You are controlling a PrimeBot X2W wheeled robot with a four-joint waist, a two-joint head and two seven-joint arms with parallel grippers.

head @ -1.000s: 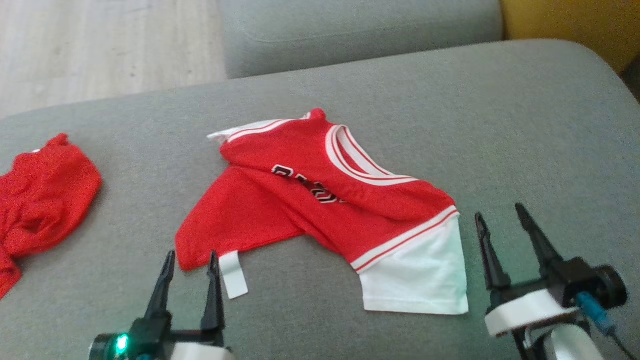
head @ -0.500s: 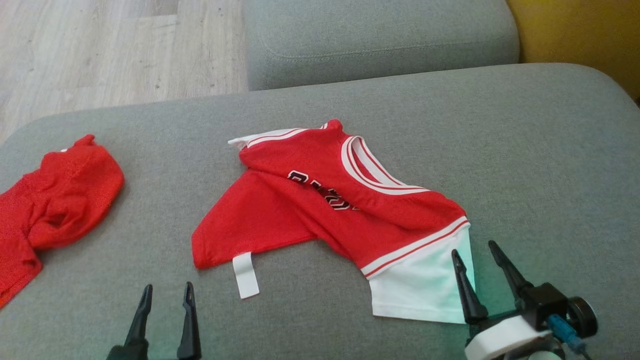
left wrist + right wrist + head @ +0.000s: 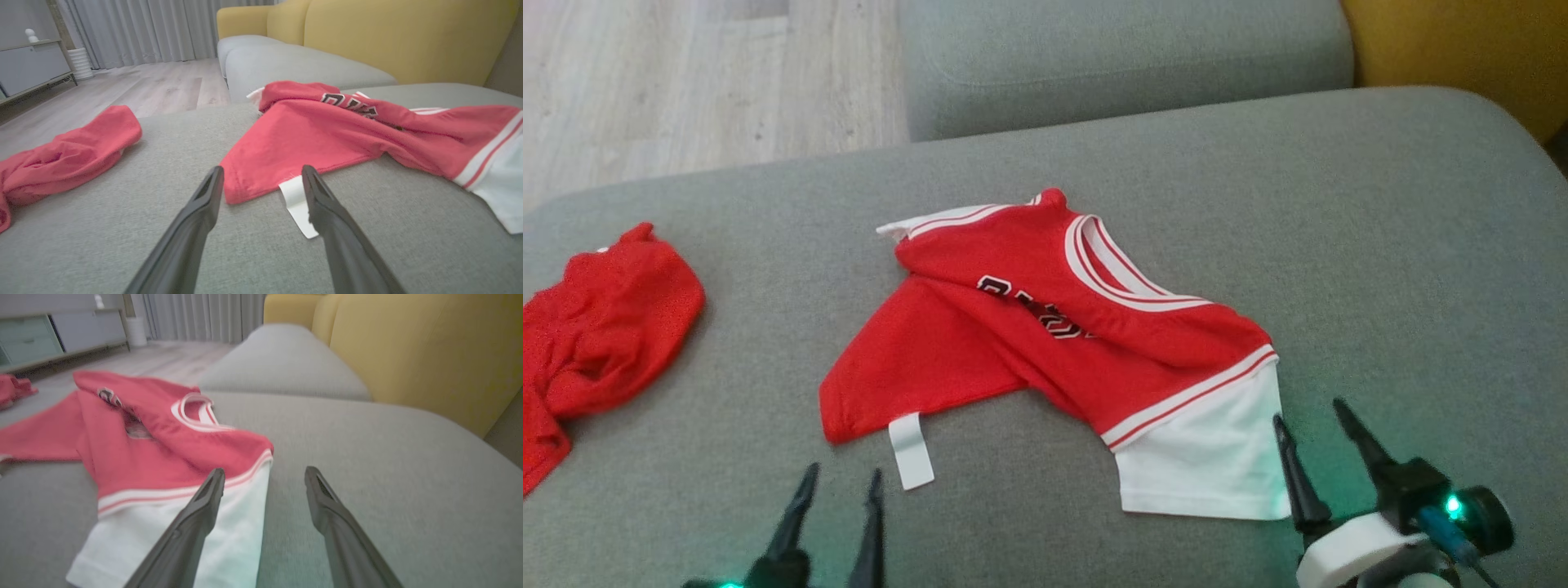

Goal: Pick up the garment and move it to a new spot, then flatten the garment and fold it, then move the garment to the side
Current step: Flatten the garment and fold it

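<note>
A red jersey (image 3: 1045, 327) with white-and-red striped trim is seen lying rumpled and partly folded over itself near the middle of a grey sofa seat cushion (image 3: 1380, 245), its lettering creased and its collar (image 3: 1111, 269) turned toward the far side. A white sleeve (image 3: 1209, 465) is spread flat at the near right end, and a white label (image 3: 910, 451) is left sticking out from the near left hem. The left tool (image 3: 843, 470) is held open and empty just short of that hem corner, with the label close by one finger. The right tool (image 3: 1308, 410) is likewise held open and empty at the sleeve's outer edge, one finger being seen over the white cloth and the other over bare cushion. A second, crumpled red garment (image 3: 605, 318) is seen well apart at the cushion's left end. A pale wooden floor (image 3: 686, 82) and a yellow backrest (image 3: 1462, 49) are seen beyond.
</note>
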